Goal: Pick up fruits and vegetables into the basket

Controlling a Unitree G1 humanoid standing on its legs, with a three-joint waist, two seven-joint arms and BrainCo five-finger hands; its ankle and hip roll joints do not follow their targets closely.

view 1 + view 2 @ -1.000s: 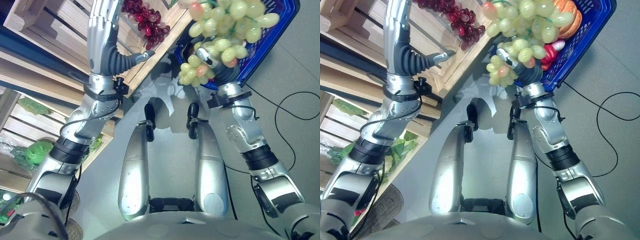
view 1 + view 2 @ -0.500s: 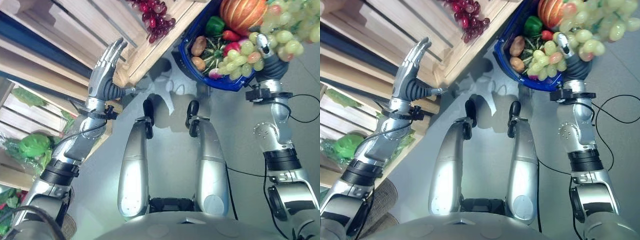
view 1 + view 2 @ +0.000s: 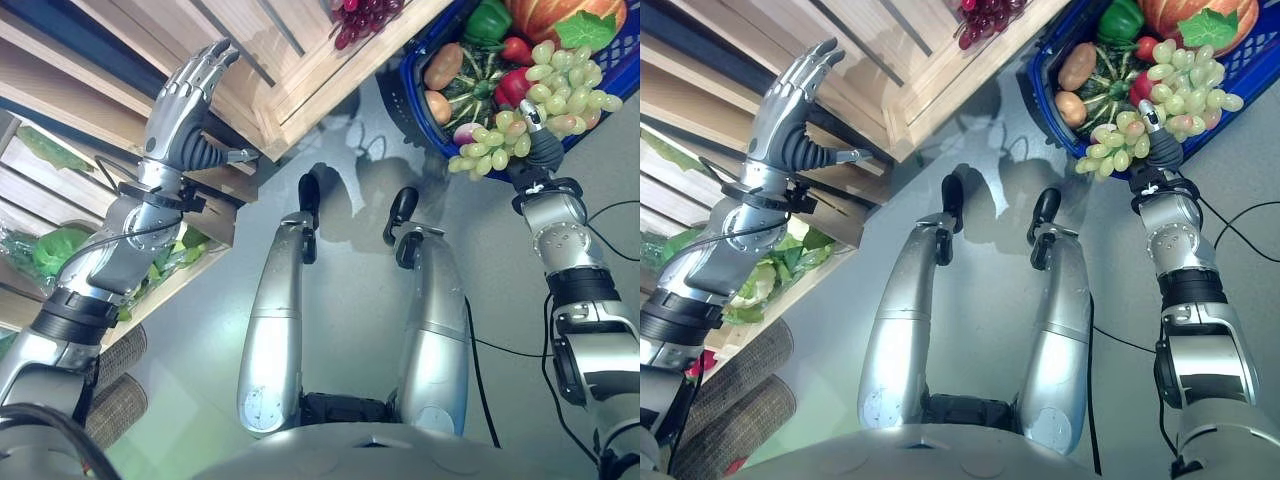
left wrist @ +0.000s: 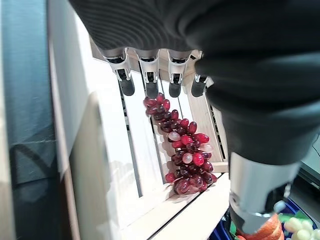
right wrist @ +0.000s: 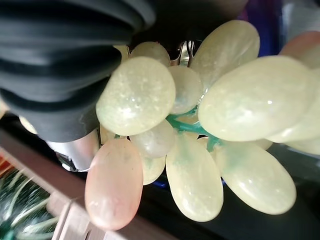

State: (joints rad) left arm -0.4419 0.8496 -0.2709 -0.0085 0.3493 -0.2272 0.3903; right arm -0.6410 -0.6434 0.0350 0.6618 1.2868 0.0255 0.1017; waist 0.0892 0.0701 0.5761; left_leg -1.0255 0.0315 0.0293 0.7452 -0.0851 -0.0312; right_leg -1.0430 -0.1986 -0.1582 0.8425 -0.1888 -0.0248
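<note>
My right hand [image 3: 543,152] is shut on a bunch of green grapes [image 3: 548,92]. The bunch hangs over the near side of the blue basket [image 3: 1043,85], and its grapes crowd close to the hand [image 5: 165,125]. The basket holds a pumpkin [image 3: 560,15], a green pepper [image 3: 487,20], a potato [image 3: 443,65] and a dark green squash [image 3: 480,85]. My left hand [image 3: 185,90] is raised and open beside the wooden crate [image 3: 300,70]. Its fingers [image 4: 150,75] point straight at a bunch of red grapes [image 4: 185,145] lying in the crate.
Wooden shelves run along the left, with leafy greens [image 3: 50,250] on a lower level. Two wicker baskets [image 3: 110,390] stand on the floor at the lower left. The blue basket sits on grey floor next to the crate's corner.
The whole view has shifted. My right hand has kept the green grapes over the basket and lowered them onto its near side. My left hand has drawn back from the crate.
</note>
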